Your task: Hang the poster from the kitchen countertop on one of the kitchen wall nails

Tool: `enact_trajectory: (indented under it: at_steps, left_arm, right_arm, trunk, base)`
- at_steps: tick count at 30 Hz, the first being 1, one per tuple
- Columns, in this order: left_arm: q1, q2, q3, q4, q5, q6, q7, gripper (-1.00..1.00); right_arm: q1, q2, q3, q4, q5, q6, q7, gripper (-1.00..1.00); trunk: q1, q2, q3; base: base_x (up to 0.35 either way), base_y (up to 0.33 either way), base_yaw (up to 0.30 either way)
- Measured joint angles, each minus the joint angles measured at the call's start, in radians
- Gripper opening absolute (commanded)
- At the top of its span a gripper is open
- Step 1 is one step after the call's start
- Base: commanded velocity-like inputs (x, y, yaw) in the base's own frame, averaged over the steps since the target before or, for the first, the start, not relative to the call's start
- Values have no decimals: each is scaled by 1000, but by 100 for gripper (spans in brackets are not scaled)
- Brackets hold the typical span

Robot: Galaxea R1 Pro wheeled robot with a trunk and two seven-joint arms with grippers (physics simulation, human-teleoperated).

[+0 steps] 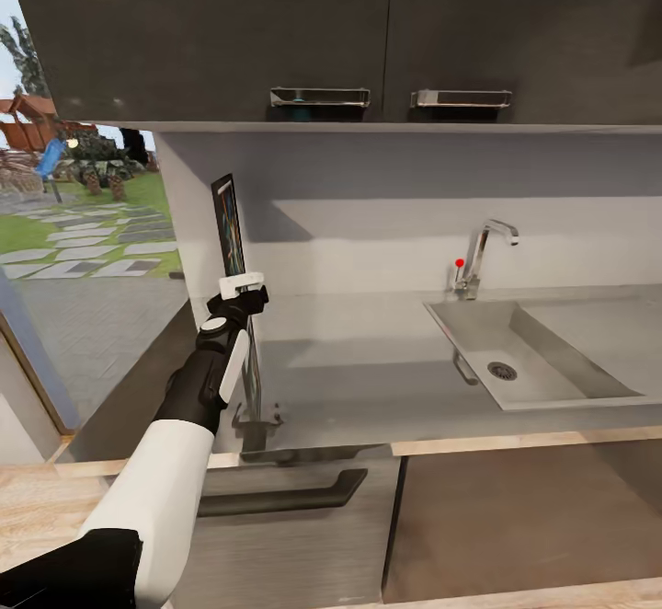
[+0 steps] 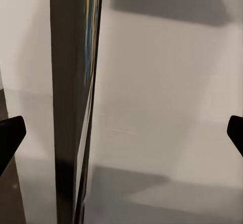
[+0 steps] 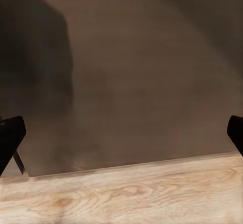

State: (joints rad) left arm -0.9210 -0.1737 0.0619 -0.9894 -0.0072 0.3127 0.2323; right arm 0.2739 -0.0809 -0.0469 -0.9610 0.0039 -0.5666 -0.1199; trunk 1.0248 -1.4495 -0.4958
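- Overhead: dark wall cabinets (image 1: 276,29) w/ two chrome handles (image 1: 320,97) hang low over the worktop (image 1: 368,361), so headroom above the counter is capped.
- Right side of worktop: sunk-in sink (image 1: 533,351) w/ drain, chrome tap (image 1: 483,255) w/ red knob (image 1: 459,263) behind it, near the back wall (image 1: 414,223). Well apart from the left arm.
- Below: grey drawer front w/ dark bar handle (image 1: 276,497); a darker cabinet door (image 1: 524,517) to its right; light wood floor (image 1: 37,499) at the base.
- Left of the counter: big window (image 1: 83,223) onto garden w/ paving stones. Worktop's left edge ends just beside it.
- Open room: flat bare stretch of worktop betw. poster and sink; nothing stands there.
- Poster (image 1: 235,287): stands upright on its short edge at the far left end of the worktop, seen nearly edge-on, dark frame, colour strip of artwork just visible. Its foot is about midway back on the counter.
- Left pincer (image 1: 245,289): raised to about poster mid-height, wrist right at the frame's near edge. In left wrist view the poster (image 2: 76,102) runs as a dark vertical bar betw. the two fingertips (image 2: 10,135), nearer one tip than the other, w/ gaps both sides — fingers spread wide, holding nothing, not touching the frame as far as seen.
- Right pincer (image 3: 121,133): fingertips (image 3: 10,133) spread wide, nothing betw. them; looks at the brown cabinet door (image 3: 142,82) and wood floor (image 3: 126,193).
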Motion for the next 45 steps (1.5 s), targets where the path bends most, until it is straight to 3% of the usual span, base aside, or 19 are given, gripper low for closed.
enact_trajectory:
  at_steps: [25, 26, 45]
  left_arm:
    - [0, 0, -4, 3, -1, 2, 1, 100]
    - [0, 0, -5, 3, -1, 2, 1, -100]
    - [0, 0, -5, -3, 1, 5, 2, -100]
  right_arm:
    - [-1, 0, 0, 0, 0, 0, 0, 100]
    - [-1, 0, 0, 0, 0, 0, 0, 100]
    - [-2, 0, 1, 8, 0, 0, 0, 100]
  trunk:
    - [0, 0, 0]
    - [0, 0, 0]
    - [0, 0, 0]
  base:
    - [27, 0, 0]
    - [0, 0, 0]
    - [0, 0, 0]
